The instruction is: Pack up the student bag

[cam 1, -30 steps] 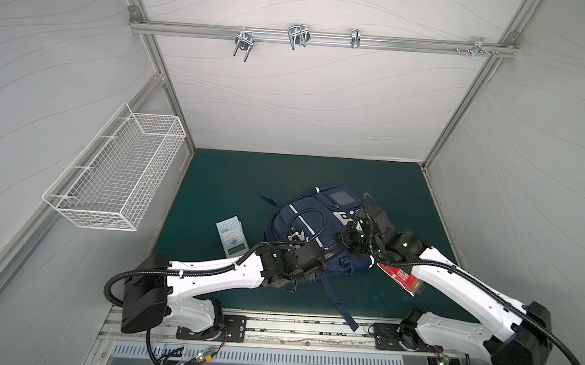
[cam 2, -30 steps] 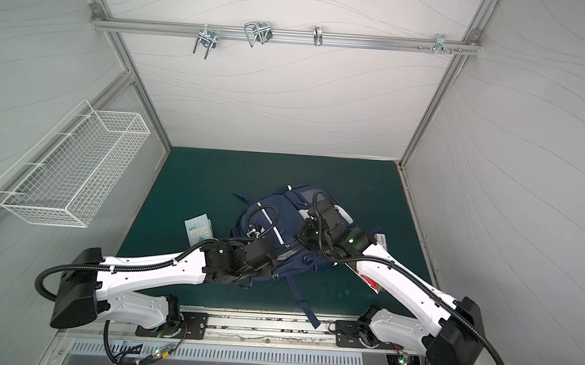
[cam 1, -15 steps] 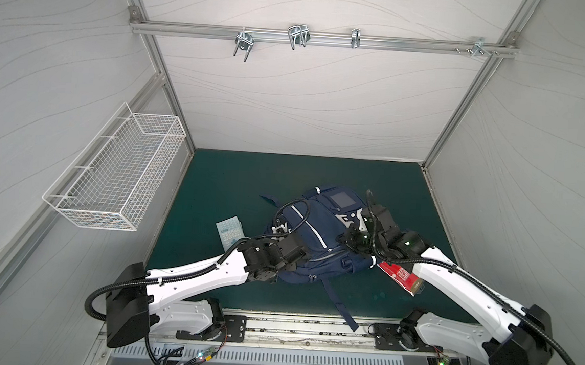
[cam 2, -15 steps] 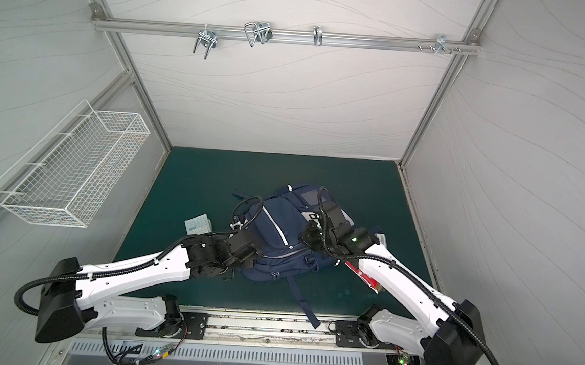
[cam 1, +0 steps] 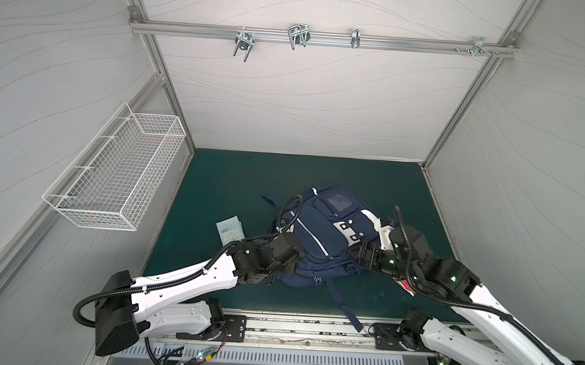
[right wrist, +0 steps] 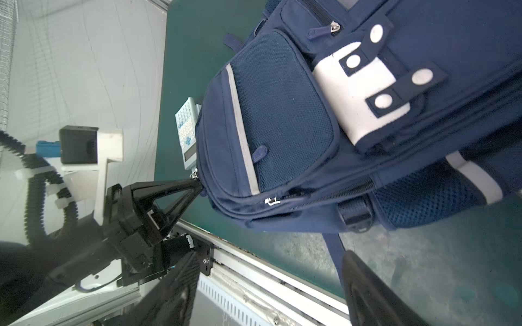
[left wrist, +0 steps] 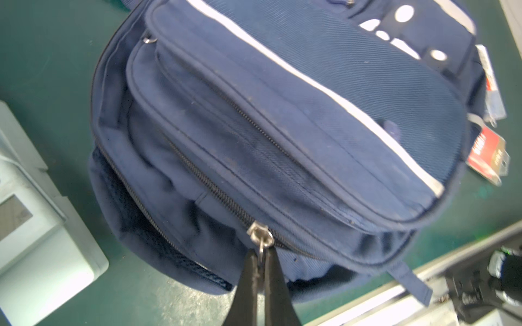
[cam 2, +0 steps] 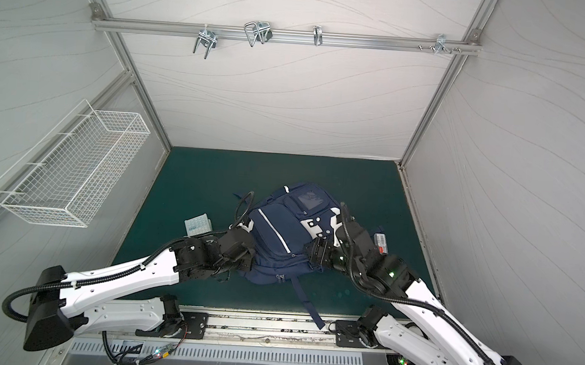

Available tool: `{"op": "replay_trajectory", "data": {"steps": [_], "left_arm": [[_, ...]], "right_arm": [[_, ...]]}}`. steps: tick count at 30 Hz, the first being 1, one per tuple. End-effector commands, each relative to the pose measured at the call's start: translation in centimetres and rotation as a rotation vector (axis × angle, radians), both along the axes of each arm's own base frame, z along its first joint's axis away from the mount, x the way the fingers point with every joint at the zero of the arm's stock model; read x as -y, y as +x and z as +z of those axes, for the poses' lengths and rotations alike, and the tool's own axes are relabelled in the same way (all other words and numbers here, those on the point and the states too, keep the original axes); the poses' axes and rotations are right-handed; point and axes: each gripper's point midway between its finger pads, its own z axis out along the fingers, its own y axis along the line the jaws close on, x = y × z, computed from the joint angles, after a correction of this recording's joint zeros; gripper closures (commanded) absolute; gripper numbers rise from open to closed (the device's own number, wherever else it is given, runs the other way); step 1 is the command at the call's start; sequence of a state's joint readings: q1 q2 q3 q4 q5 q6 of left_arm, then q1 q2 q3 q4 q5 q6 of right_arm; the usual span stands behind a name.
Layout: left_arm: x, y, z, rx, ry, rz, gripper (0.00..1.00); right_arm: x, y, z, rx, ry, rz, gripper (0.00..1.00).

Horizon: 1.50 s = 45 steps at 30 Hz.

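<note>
Left wrist view: left gripper point(left wrist: 262, 254) has its jaws pressed together on the metal zip pull point(left wrist: 262, 245) at the near edge of the student bag point(left wrist: 282, 113). Right wrist view: right gripper point(right wrist: 271, 252) has its jaws spread wide with nothing between them, hanging just off the bag's side near the strap. Bag lies front-up around the middle of the green mat point(cam 1: 234, 183) in both top views. Its zips look closed and no lining shows. Progress, my read: early. Calculator point(cam 1: 230, 229) sits on the mat just beside the bag's left side, and a red-labelled item point(cam 2: 380, 242) sits on the mat at its right. Neither is inside. Left to do: run that zip open, load both, close up. Can't tell whether the slider sits at the end of its track. Versus a second ago: left arm reached over the bag's middle then. Now it's drawn back toward its own side with the pull in its grip, and more of the bag's front shows. Right jaws were closed at the bag's right edge and have now let go. Calculator is in the same spot.
</note>
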State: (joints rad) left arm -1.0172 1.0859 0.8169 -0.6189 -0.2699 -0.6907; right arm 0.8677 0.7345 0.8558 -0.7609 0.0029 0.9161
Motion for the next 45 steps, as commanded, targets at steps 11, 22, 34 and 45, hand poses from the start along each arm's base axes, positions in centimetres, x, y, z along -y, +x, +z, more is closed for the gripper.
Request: {"op": "replay_trajectory", "data": {"steps": [11,22,34,45], "left_arm": [[4.1,-2.2,3.7,0.021,-0.126,-0.291,1.0],[7.7,-1.7,3.8,0.053,-0.211,-0.287,1.0],[9.0,-2.2,4.7,0.097,-0.224,-0.263,1.0],[10.7,-3.3,5.6,0.055,-0.324,-0.312,1.0]], "right_arm": [[-3.4,-1.6,-2.2,-0.082,0.116,-0.03,0.2],[-4.0,-0.5,-3.3,-0.192,0.265,-0.233,0.21],[-2.6,-2.8,-6.1,-0.374,0.144,-0.368,0.31],[-3.3,-2.1,-8.2,-0.349,0.197,-0.428,0.4]]}}
